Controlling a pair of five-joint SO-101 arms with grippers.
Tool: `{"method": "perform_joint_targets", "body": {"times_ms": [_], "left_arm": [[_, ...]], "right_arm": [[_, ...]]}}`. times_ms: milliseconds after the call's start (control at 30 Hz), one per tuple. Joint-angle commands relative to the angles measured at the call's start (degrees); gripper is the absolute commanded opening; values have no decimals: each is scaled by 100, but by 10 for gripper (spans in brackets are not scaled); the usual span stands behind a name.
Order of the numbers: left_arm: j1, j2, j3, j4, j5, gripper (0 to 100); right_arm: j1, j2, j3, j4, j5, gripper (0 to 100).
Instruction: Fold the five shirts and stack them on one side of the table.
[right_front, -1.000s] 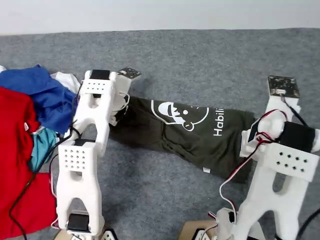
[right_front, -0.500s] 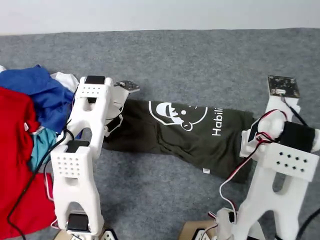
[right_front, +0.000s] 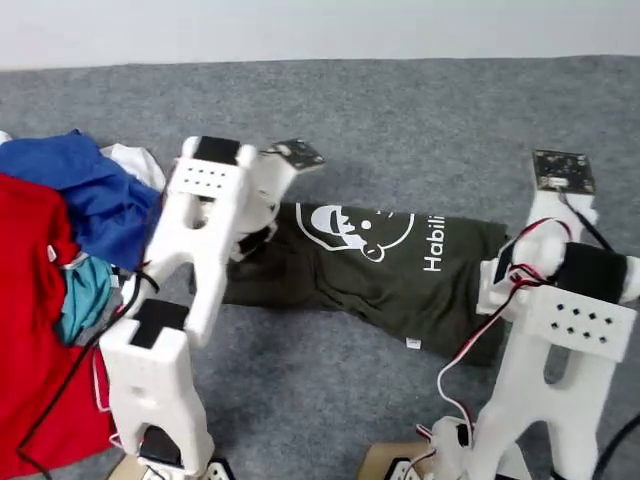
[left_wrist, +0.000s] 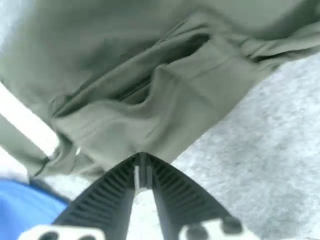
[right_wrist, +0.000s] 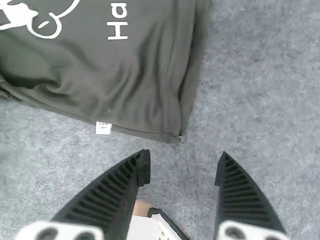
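Note:
A dark green shirt (right_front: 385, 275) with a white print lies crumpled across the middle of the grey table. My left gripper (left_wrist: 142, 172) is shut on nothing, above this shirt's (left_wrist: 165, 95) left end, with the left arm (right_front: 205, 210) stretched over that end. My right gripper (right_wrist: 184, 155) is open well above bare table, a little in front of the shirt's (right_wrist: 125, 65) right corner, holding nothing. A white label (right_wrist: 102, 128) sticks out of the hem there. The right arm (right_front: 555, 300) stands at the shirt's right end.
A heap of other shirts lies at the table's left edge: red (right_front: 30, 300), blue (right_front: 85, 190), teal (right_front: 85, 290) and white (right_front: 135, 160). Grey table (right_front: 400, 110) stretches behind the green shirt and in front between the two arm bases.
My left arm swung a little left, then up and to the right. The right arm kept still.

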Motion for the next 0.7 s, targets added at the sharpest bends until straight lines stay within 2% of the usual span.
{"method": "perform_joint_targets", "body": {"times_ms": [0,167,400,667], "left_arm": [[404,-273,-22,79,-26,3],[870,281,-40,-255,-26,3],[1081,985,-84,-536,-26,3],[1442,1521,-57,-149,-202,3]], "right_arm": [[-338,-180,-79,84,-53,223],[-444,-180,-79,84,-35,223],[-444,-180,-70,92,-26,223],[-444,-180,-44,92,-9,223]]}}
